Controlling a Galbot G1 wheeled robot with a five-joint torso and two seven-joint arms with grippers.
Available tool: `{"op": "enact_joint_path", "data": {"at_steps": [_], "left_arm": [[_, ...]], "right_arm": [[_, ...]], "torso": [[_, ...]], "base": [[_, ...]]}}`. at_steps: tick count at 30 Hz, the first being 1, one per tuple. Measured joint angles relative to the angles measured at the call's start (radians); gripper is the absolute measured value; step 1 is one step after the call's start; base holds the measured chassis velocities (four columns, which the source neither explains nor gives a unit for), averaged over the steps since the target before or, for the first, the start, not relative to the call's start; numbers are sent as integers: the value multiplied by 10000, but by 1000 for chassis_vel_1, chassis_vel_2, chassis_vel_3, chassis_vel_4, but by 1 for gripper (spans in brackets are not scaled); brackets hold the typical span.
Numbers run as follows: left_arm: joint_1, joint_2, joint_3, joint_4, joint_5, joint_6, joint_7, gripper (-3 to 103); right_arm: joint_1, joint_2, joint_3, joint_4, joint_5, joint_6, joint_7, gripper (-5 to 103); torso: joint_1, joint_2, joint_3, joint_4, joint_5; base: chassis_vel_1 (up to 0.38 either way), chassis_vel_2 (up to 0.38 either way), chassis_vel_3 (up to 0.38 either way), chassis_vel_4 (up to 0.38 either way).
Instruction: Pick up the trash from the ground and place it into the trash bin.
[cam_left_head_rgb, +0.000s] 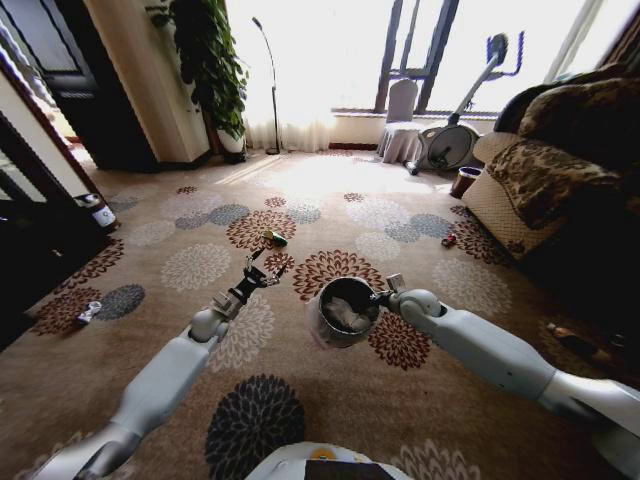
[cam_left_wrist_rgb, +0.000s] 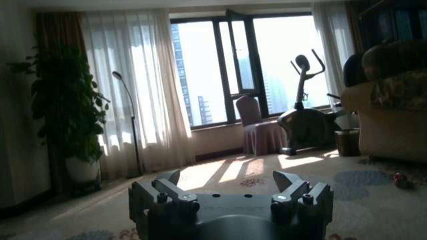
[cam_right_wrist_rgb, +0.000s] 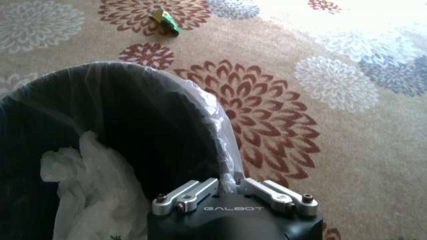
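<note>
- The right gripper (cam_right_wrist_rgb: 230, 192) is pinched onto the rim of the small round dark trash bin with its thin translucent plastic liner (cam_left_head_rgb: 343, 310), holding it above the patterned floral carpet (cam_left_head_rgb: 200, 265) at about the middle of the head view.
- Inside the bin lies a crumpled white paper wad (cam_right_wrist_rgb: 93, 190), so part of the litter is already in.
- The left gripper (cam_left_head_rgb: 257, 275) is spread open and empty, reaching out at about 10 o'clock from the bin, just short of the next piece.
- That piece, a small crinkled green wrapper (cam_left_head_rgb: 273, 238), lies on the carpet at roughly 11 o'clock from the bin, just beyond the left gripper's fingertips; the right wrist view shows it too (cam_right_wrist_rgb: 164, 21), flat against a red flower motif.
- A small red scrap (cam_left_head_rgb: 449, 240) sits well apart at about 1 o'clock, near the leopard-print sofa (cam_left_head_rgb: 560, 160).
- My judgement of handling: the wrapper looks very light, soft and slick, likely to crumple or slide rather than resist. A pinch from above across its raised crumpled middle seems safest, since the edges lie close to the pile and may slip.
- The bin seems light too, but the liner is loose film; held by the rim alone, it could tilt or the bag could pull free.
</note>
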Motion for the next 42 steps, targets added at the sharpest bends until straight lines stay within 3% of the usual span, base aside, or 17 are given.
{"op": "enact_joint_path", "data": {"at_steps": [1,2,3,4,5,7,8,10,13,21,26,31,42], "left_arm": [[0,0,0,0,0,0,0,96],[110,-11,-132,-90,-475,967,-755,95],[183,-2,-265,-220,-892,1576,-1188,95],[233,-2,-389,-335,-1185,2000,-1517,95],[233,-2,-389,-335,-1185,2000,-1517,95],[354,-61,-837,-529,-1707,3130,-2262,94],[354,-61,-837,-529,-1707,3130,-2262,94],[416,-115,-1132,-570,-1966,3730,-2452,92],[542,-182,-1398,-571,-2248,4182,-2474,93],[881,-248,-1930,-188,-2359,4814,-2549,93],[879,121,-2430,456,-2338,5364,-2517,94],[1174,347,-2815,423,-2362,5287,-2236,94],[1528,60,-2945,253,-2016,4835,-2063,94]], "right_arm": [[0,0,0,0,0,0,0,0],[-231,9,331,-94,-292,261,-107,0],[-396,-30,526,-120,-477,500,-149,0],[-496,-74,622,-126,-566,687,-177,0],[-496,-74,622,-126,-566,687,-177,0],[-727,-307,863,-119,-790,1473,-231,0],[-727,-307,863,-119,-790,1473,-231,0],[-793,-509,1048,-10,-799,1864,-284,0],[-865,-696,1186,221,-786,2155,-323,0],[-1272,-969,1576,1039,-774,2028,-590,0],[-1513,-927,1769,1710,-700,1844,-637,0],[-1530,-649,1768,1874,-685,1809,-607,0],[-1626,-207,1760,1766,-695,1827,-376,0]], "torso": [[0,0,0,0,0],[0,0,0,-3,0],[0,0,0,-2,3],[0,0,-1,-2,3],[0,0,-1,-2,3],[0,0,0,-6,5],[0,0,0,-6,5],[0,1,-1,-9,0],[0,0,-1,-4,3],[0,0,-1,-5,0],[1,0,-1,-4,-1],[1,0,-1,-4,0],[2,0,0,-4,-5]], "base": [[0,0,0,0],[0,0,0,0],[0,0,0,0],[0,0,0,0],[0,0,0,0],[0,0,0,0],[0,0,0,0],[0,0,0,0],[0,0,0,0],[0,0,0,0],[0,0,0,0],[86,68,-62,-79],[194,190,-201,-211]]}}
